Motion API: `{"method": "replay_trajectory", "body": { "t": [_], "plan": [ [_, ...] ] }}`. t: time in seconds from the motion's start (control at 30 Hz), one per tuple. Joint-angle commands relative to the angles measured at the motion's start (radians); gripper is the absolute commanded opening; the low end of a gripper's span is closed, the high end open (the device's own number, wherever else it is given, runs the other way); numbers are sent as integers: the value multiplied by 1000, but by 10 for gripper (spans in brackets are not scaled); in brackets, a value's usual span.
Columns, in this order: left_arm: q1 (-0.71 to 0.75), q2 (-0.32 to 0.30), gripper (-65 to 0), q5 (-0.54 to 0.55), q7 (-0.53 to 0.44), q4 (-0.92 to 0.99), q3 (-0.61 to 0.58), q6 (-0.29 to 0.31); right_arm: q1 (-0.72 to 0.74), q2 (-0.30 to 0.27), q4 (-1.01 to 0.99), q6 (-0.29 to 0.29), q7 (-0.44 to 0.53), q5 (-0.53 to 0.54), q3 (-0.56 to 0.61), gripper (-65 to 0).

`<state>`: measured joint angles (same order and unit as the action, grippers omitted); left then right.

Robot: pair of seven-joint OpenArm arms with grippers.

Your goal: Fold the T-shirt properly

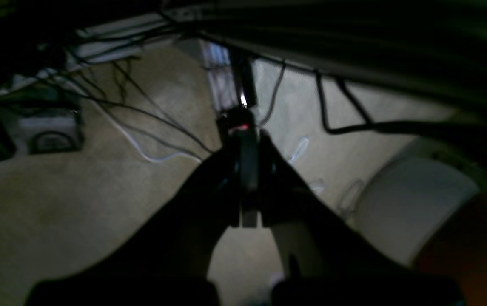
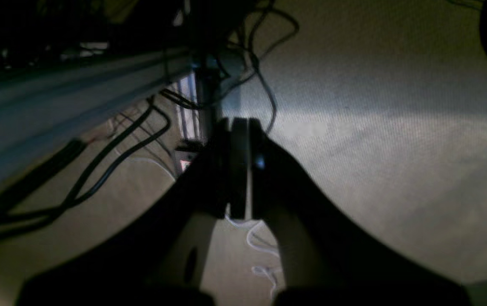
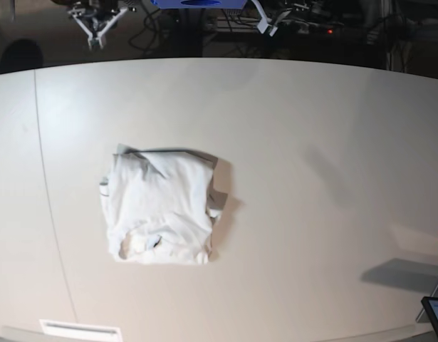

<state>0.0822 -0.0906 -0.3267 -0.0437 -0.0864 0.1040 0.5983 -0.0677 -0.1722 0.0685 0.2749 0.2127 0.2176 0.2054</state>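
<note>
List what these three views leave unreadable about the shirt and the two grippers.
- T-shirt, base view: underside and inner layers hidden by its own folds; collar tag too small to make out.
- T-shirt, both wrist views: absent; they show only floor and cables.
- Right gripper, base view: small and pale at the top edge, though the jaws look shut there.
- Left gripper, base view: likewise tiny, partly cut off.
- Left gripper, left wrist view: dim and blurred.
</note>
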Motion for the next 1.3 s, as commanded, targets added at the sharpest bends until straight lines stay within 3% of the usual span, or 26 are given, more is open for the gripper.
{"method": "replay_trajectory", "body": {
  "t": [0.0,0.1,0.23,0.33,0.67,0.93,1.27],
  "plan": [
    [11,1,-650,-5,21,3,0,4,16,-5,-6,4,-32,3,4,-634],
    [-5,19,-650,-4,38,3,0,-54,53,-5,-6,4,-118,3,79,-634],
    [-3,53,-650,-4,37,3,0,-196,59,-3,-6,4,-120,3,259,-634],
    [-5,71,-650,-4,35,0,0,-252,59,-3,-6,4,-120,7,335,-634],
    [-25,88,-650,-4,38,-66,1,-258,53,15,-6,4,-117,9,339,-634],
    [-34,90,-650,-4,43,-62,1,-260,16,13,-14,4,55,10,339,-634],
    [-37,90,-650,5,37,-66,7,-260,30,15,-14,4,78,10,339,-634]
  ]
}}
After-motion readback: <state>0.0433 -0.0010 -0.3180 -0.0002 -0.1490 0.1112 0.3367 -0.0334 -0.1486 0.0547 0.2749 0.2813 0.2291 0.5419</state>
